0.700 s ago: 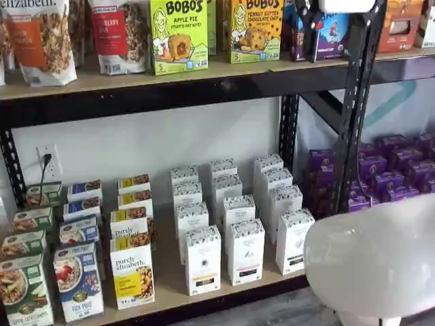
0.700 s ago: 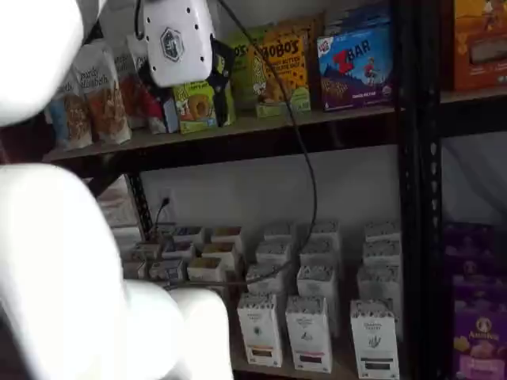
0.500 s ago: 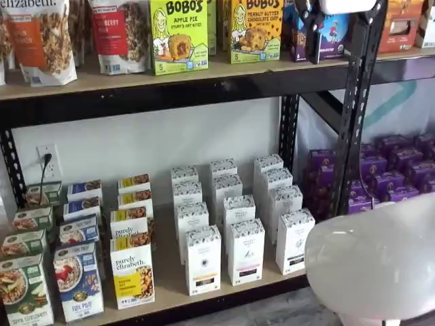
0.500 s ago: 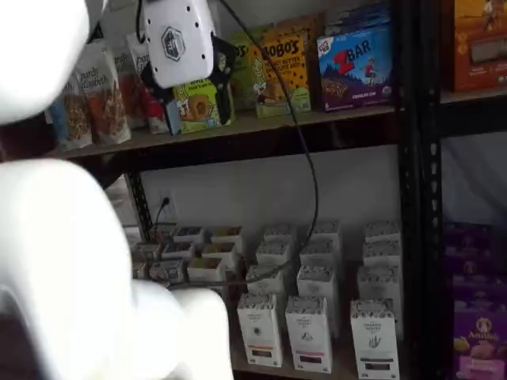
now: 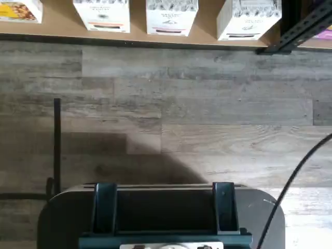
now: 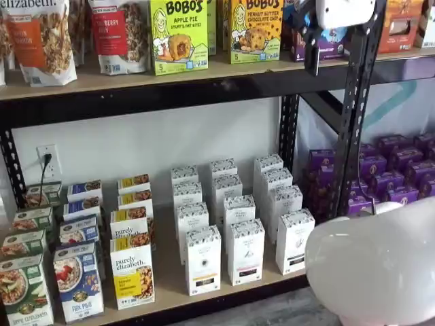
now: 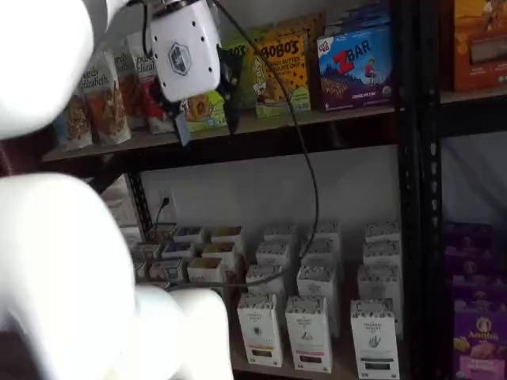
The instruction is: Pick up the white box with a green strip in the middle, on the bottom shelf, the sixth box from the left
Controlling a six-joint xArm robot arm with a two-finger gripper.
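The white box (image 6: 294,241) with the small dark-greenish strip stands at the front right of the white cartons on the bottom shelf (image 6: 170,282). It shows in both shelf views (image 7: 374,336) and in the wrist view (image 5: 249,18). My gripper (image 7: 206,123) hangs high up in front of the upper shelf's Bobo's boxes, far above the white box. Its white body and two black fingers show with a plain gap between them and nothing in it. In a shelf view only one black finger (image 6: 314,60) shows under the white body.
Two similar white cartons (image 6: 202,261) (image 6: 245,251) stand left of the target. Cereal and granola boxes (image 6: 131,272) fill the shelf's left. A black rack post (image 6: 353,115) stands right of the target, with purple boxes (image 6: 387,176) beyond. The arm's white body (image 6: 374,261) blocks the lower right.
The gripper has come down a little in both shelf views, so more of its fingers show. The boxes have not moved.
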